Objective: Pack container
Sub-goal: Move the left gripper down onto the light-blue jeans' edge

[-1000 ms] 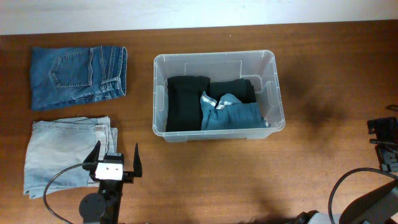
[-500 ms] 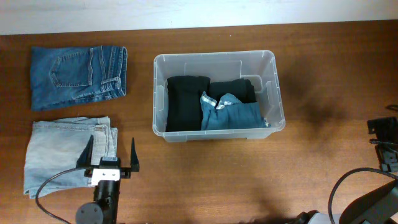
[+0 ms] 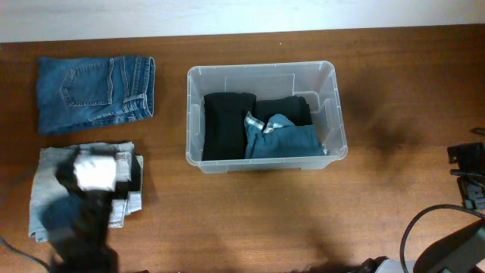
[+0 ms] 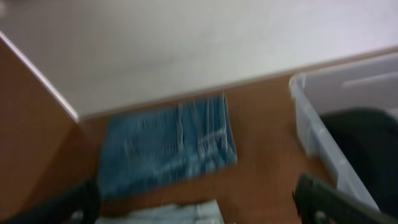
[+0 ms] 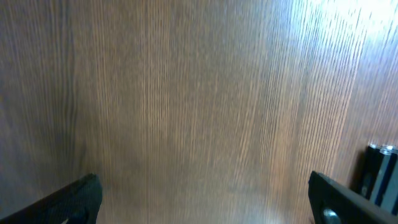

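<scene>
The container (image 3: pixel 335 91), a clear plastic bin, stands mid-table and holds folded black clothes (image 3: pixel 227 125) and a teal-blue garment (image 3: pixel 282 139). Folded dark blue jeans (image 3: pixel 95 92) lie at the far left. Nearer the front, folded light blue jeans (image 3: pixel 49 189) lie under my blurred left arm (image 3: pixel 87 201). In the left wrist view my left gripper (image 4: pixel 200 210) is open and empty, facing the dark jeans (image 4: pixel 168 146), with the light jeans' edge (image 4: pixel 165 214) below and the container's corner (image 4: pixel 326 134) at right. My right gripper (image 5: pixel 205 202) is open over bare wood.
A pale wall strip (image 3: pixel 227 15) borders the brown wooden table (image 3: pixel 250 220) at the back. My right arm (image 3: pixel 447 243) and its cable sit at the front right corner. A black fixture (image 5: pixel 376 177) shows at the right wrist view's right edge.
My left arm has swung left and up from the table's front, now hanging blurred over the light blue jeans. The right arm, the container and the clothes have not moved.
</scene>
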Controlling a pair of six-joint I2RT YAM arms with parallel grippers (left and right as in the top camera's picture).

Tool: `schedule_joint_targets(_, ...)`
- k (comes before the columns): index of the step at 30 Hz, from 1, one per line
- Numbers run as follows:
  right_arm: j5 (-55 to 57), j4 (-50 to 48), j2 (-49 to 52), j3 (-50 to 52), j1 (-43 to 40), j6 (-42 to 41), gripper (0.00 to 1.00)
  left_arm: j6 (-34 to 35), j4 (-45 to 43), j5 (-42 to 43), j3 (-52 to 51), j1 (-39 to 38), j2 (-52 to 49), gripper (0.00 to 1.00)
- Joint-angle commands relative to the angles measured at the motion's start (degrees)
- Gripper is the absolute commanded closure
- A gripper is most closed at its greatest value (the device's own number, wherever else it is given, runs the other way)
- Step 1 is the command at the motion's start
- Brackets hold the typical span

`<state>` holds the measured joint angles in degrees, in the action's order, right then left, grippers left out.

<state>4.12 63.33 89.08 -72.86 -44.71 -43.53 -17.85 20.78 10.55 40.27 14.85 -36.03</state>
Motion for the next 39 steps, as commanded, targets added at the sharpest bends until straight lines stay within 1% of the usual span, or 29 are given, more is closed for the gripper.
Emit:
schedule_joint_targets(1, 0.66, 0.04, -0.55, 0.13, -0.31, -0.48, 0.02, -3.04, 7.74, 9.31, 14.91, 3.26, -15.06, 0.01)
schedule_joint_targets(4, 0.68, 0.04, -0.55, 0.13, -0.31, -0.48, 0.01, -3.06, 13.42, 10.47, 24.85, 3.48, -25.73, 0.0)
schedule_joint_targets(5, 0.68, 0.07, -0.55, 0.13, -0.31, -0.48, 0.01, -3.04, 13.49, 10.14, 26.58, 3.5, -27.96, 0.01)
schedule_joint_targets(8, 0.68, 0.04, -0.55, 0.13, -0.31, -0.5, 0.02, -2.97, 11.15, 5.77, 30.1, 3.56, -34.62, 0.01)
schedule_joint_targets(10, 0.68, 0.04, -0.55, 0.13, -0.31, -0.48, 0.02, -1.16, 8.81, 1.97, 30.8, 4.96, -38.36, 0.01)
schedule_joint_targets(11, 0.68, 0.04, -0.55, 0.13, -0.31, -0.48, 0.02, -0.42, 7.98, 1.66, 30.84, 6.1, -39.71, 0.01)
schedule_joint_targets(13, 0.68, 0.04, -0.55, 0.13, -0.31, -0.48, 0.02, -0.2, 6.6, 3.87, 30.84, 9.88, -43.04, 0.01)
schedule_joint_targets(15, 0.68, 0.04, -0.55, 0.13, -0.31, -0.48, 0.02, -0.35, 5.31, 10.4, 30.84, 14.21, -46.21, 0.01)
schedule_joint_targets(17, 0.68, 0.04, -0.55, 0.13, -0.31, -0.48, 0.02, -2.45, 3.89, 18.12, 30.84, 18.25, -49.11, 0.01)
schedule_joint_targets(18, 0.68, 0.04, -0.55, 0.13, -0.31, -0.48, 0.02, -2.97, 3.17, 20.11, 30.84, 20.02, -50.51, 0.01)
schedule_joint_targets(19, 0.68, 0.04, -0.55, 0.13, -0.31, -0.48, 0.02, -3.06, 2.8, 19.98, 30.84, 21.88, -52.06, 0.0)
schedule_joint_targets(25, 0.68, 0.02, -0.52, 0.13, -0.31, -0.48, 0.02, -3.34, 3.87, 13.6, 30.84, 29.24, -59.32, 0.01)
schedule_joint_targets(26, 0.68, 0.04, -0.55, 0.13, -0.31, -0.48, 0.02, -4.35, 4.07, 13.64, 30.84, 30.05, -60.15, 0.01)
schedule_joint_targets(28, 0.68, 0.04, -0.55, 0.13, -0.31, -0.48, 0.02, -8.44, 5.05, 13.53, 30.84, 31.76, -62.16, 0.01)
schedule_joint_targets(29, 0.68, 0.04, -0.55, 0.13, -0.31, -0.5, 0.02, -9.09, 5.27, 12.79, 30.84, 32.15, -62.58, 0.01)
schedule_joint_targets(34, 0.68, 0.04, -0.55, 0.13, -0.31, -0.48, 0.02, -8.63, 6.01, 0.31, 30.84, 33.81, -63.6, 0.01)
schedule_joint_targets(36, 0.68, 0.04, -0.55, 0.13, -0.31, -0.5, 0.02, -9.7, 6.93, -3.45, 30.84, 34.75, -63.78, 0.01)
schedule_joint_targets(39, 0.68, 0.04, -0.55, 0.13, -0.31, -0.48, 0.02, -12.26, 8.85, -2.38, 30.82, 36.68, -64.76, 0.01)
